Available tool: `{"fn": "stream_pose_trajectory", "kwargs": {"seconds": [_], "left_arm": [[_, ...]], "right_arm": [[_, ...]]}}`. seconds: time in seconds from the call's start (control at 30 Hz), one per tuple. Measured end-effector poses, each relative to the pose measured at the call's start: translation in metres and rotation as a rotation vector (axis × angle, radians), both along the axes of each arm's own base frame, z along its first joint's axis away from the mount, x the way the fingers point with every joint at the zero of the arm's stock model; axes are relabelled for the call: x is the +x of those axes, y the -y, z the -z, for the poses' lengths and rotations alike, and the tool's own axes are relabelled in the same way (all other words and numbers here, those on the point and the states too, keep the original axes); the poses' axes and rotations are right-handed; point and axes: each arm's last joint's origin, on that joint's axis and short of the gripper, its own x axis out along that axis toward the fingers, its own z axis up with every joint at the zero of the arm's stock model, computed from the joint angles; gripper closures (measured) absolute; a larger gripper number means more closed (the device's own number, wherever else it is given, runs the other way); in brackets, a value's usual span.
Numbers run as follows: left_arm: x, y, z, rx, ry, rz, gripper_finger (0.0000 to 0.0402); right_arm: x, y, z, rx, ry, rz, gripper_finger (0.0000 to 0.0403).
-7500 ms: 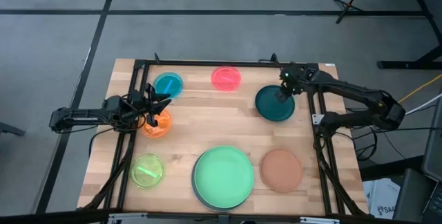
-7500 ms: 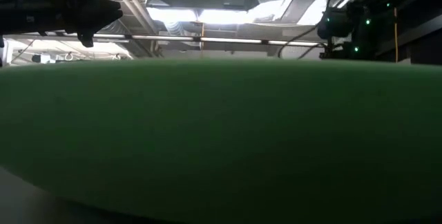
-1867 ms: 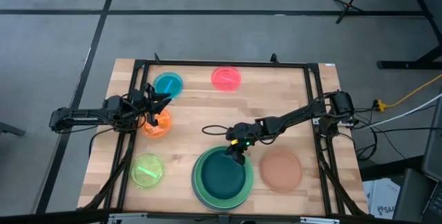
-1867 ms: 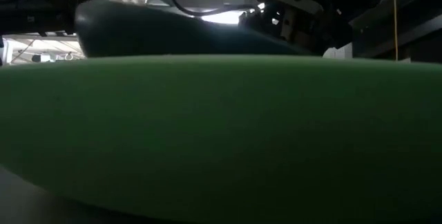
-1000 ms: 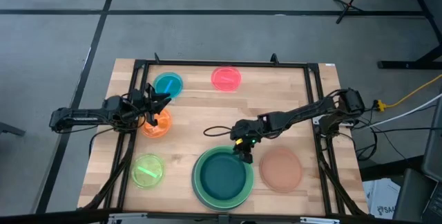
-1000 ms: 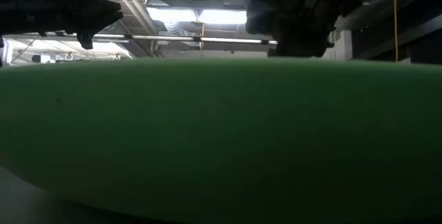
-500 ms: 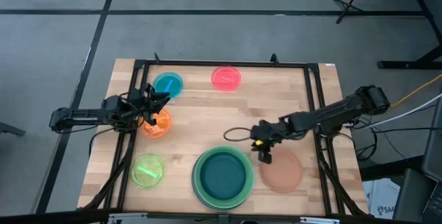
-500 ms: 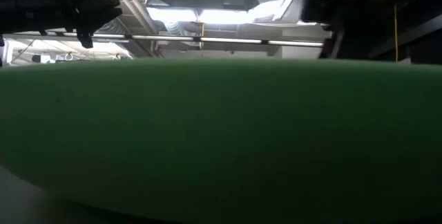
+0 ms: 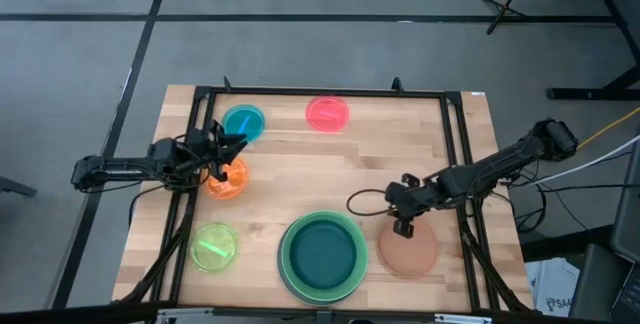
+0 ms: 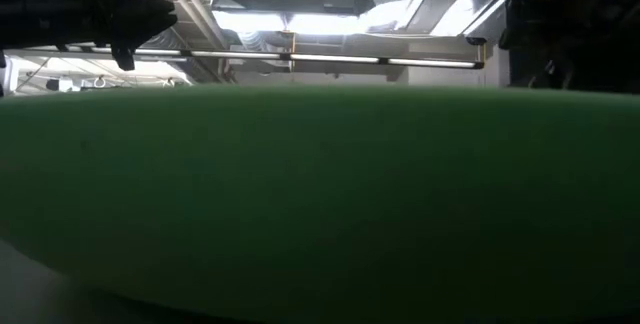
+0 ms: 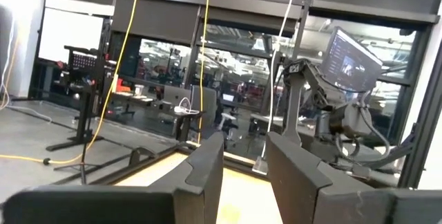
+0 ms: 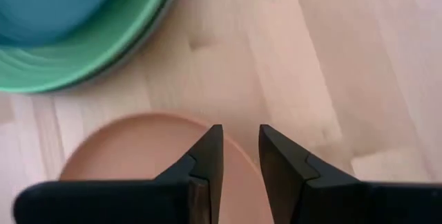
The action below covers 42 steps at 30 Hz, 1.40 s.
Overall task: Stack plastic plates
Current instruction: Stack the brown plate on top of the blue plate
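Note:
The dark teal plate lies inside the light green plate, which sits on the grey plate at the table's near edge. My right gripper is open and hovers over the far rim of the terracotta plate. In the right wrist view its fingers stand over that rim. My left gripper waits open above the orange plate. The blue plate, the pink plate and the lime plate lie apart on the wood.
A black frame rail runs around the table. A cable loop lies left of my right gripper. Bare wood shows in the table's middle. In the low view the green plate's wall fills about the lower two thirds of the picture.
My right gripper has moved from the far right rim of the plate stack toward the table's right edge. It now stands over the terracotta plate's far rim. The dark teal plate has stayed in the green plate.

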Motion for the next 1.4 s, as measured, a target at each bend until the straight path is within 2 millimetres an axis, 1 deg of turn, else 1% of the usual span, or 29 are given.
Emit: {"fn": "stream_pose_trajectory", "kwargs": {"seconds": [0.07,0.27,0.4,0.63,0.77,0.9,1.03,1.13,1.4], "left_arm": [[0.000,0.000,0.001,-0.004,-0.010,0.001,0.0298],[0.001,0.000,0.002,-0.026,-0.012,0.025,0.0298],[0.001,0.001,0.002,-0.024,-0.017,0.031,0.0298],[0.001,0.001,0.004,-0.021,-0.032,0.029,0.0298],[0.001,0.001,0.004,-0.020,-0.032,0.029,0.0298],[0.001,0.001,0.004,-0.021,-0.032,0.029,0.0298],[0.001,0.001,0.004,-0.021,-0.031,0.029,0.0298],[0.001,0.001,0.004,-0.021,-0.031,0.029,0.0298],[0.001,0.001,0.004,-0.020,-0.032,0.028,0.0298]], "right_arm": [[-0.003,0.001,0.002,0.002,-0.037,-0.007,0.0320],[-0.001,0.000,0.003,-0.012,-0.034,-0.019,0.0320],[-0.005,0.002,0.006,-0.029,-0.069,-0.030,0.0320],[-0.020,0.008,0.031,-0.067,-0.152,-0.026,0.0316],[-0.022,0.009,0.038,-0.065,-0.148,-0.020,0.0292],[-0.019,0.006,0.037,0.008,-0.135,-0.046,0.0258],[-0.020,0.006,0.037,0.006,-0.141,-0.072,0.0240],[-0.020,0.007,0.037,-0.023,-0.132,-0.072,0.0241],[-0.019,0.006,0.037,-0.034,-0.128,-0.094,0.0263]]}}
